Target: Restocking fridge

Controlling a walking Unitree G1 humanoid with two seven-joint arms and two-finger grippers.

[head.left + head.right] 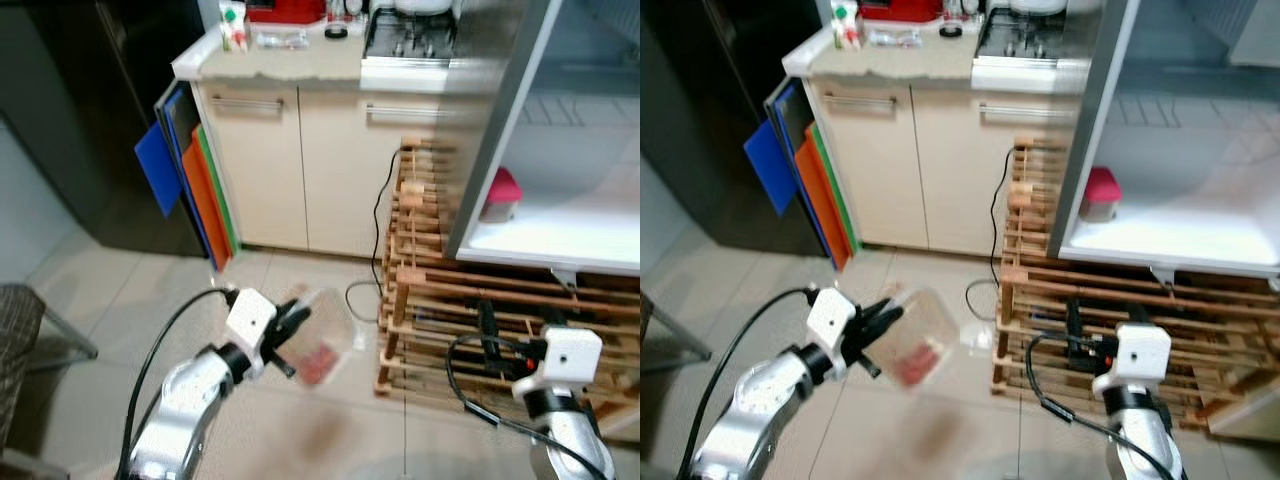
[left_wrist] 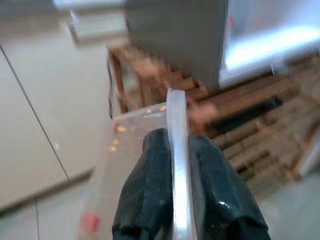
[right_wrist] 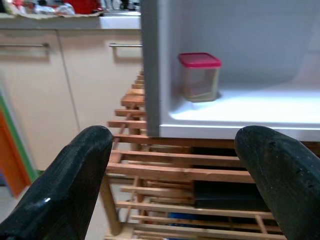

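Looking down from the head, I had the open fridge (image 1: 560, 235) at upper right, its white floor bright, sitting on a wooden pallet rack (image 1: 450, 320). Beige cabinets (image 1: 300, 170) stood to its left under a cluttered counter (image 1: 280, 60), with blue, orange and green boards (image 1: 190, 180) leaning against the cabinet's end. A black cable (image 1: 380, 220) hung down between cabinet and rack.

My left gripper (image 1: 875, 325) was out over the tiled floor (image 1: 100, 290), well short of the fridge, fingers pinched on a clear tub (image 1: 920, 340) with something red inside. The left wrist view added what the head could not: both black fingers (image 2: 150, 195) clamped flat on either side of the tub's thin wall, with orange flecks scattered on the plastic. It was blurred.

My right gripper (image 3: 175, 165) sat low beside the rack, fingers spread wide and holding nothing. Its wrist view looked straight into the fridge, where a red-lidded jar (image 3: 200, 76) stood on the floor near the left wall; from the head it was only a small red blur.
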